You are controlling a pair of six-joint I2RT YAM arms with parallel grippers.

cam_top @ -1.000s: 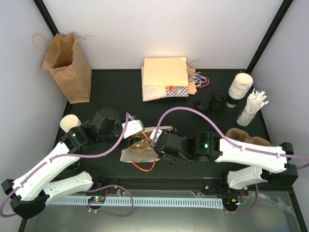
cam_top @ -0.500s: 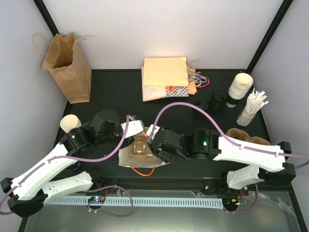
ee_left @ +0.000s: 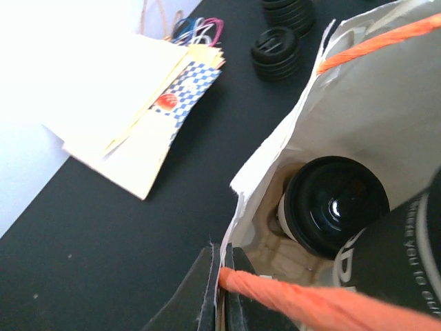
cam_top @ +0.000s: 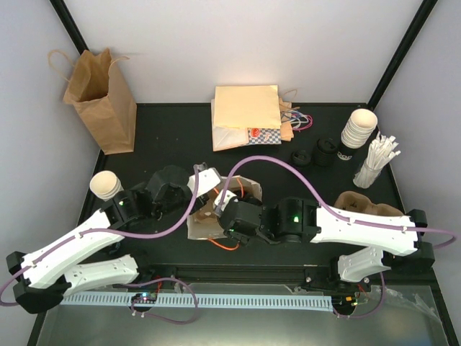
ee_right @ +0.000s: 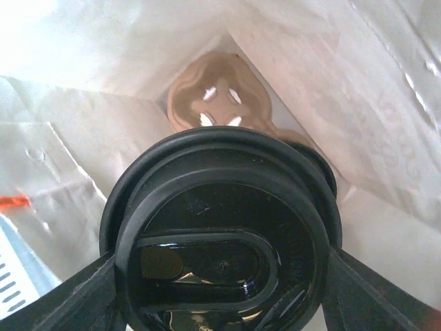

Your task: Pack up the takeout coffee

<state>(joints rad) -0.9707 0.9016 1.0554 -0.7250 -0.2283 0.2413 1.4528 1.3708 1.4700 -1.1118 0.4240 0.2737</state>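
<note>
Inside the white paper bag [ee_left: 386, 117], the takeout coffee [ee_right: 220, 207] hangs tilted, grasped by the right gripper [ee_right: 220, 289], straight above the pulp cup carrier [ee_right: 217, 96], while the left gripper [ee_left: 222, 265] pinches the bag rim.

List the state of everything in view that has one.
left gripper: shut on white bag rim.
right gripper: closed on takeout coffee.
takeout coffee: lidded, inside white bag.
white bag: open.
brown bag: upright, open.
stacked cups: lidless.

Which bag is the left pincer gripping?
The white bag with orange handles, pinched at its rim; the brown bag stands at back left, the flat bags behind.
</note>
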